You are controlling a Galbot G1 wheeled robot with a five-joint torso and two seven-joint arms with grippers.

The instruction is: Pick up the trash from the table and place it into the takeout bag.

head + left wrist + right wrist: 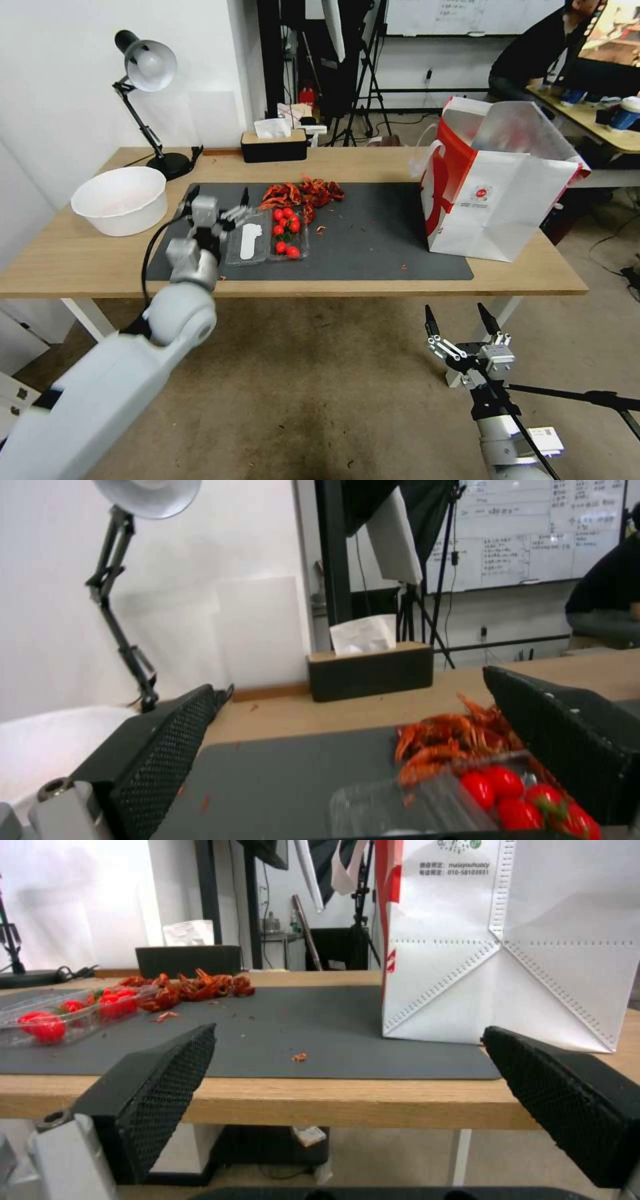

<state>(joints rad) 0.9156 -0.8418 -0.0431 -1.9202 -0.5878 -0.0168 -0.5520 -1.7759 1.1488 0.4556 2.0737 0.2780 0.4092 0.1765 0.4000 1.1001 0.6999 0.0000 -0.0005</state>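
Nearest the robot, the right gripper hangs parked below the front edge of the table, jaws spread wide and holding nothing. Its wrist camera looks level across the tabletop, so it appears to be kept clear of the working arm.

Above the near left part of the dark grey mat, the left gripper is reached over the table with its jaws apart, empty, at the left end of a clear plastic clamshell tray. The left wrist view shows the fingers pointing level, well above that tray, so no grasp is being lined up. The tray lies open; its right half holds cherry tomatoes.

Just behind the tray sits a heap of red crayfish shells, with small red scraps scattered on the mat. This is the trash visible on the table; no cups or can are seen.

To the right, the takeout bag stands upright with its mouth open, well apart from the tray and ready to receive.

Farther left stands a white basin; at the back edge, a desk lamp and a tissue box.
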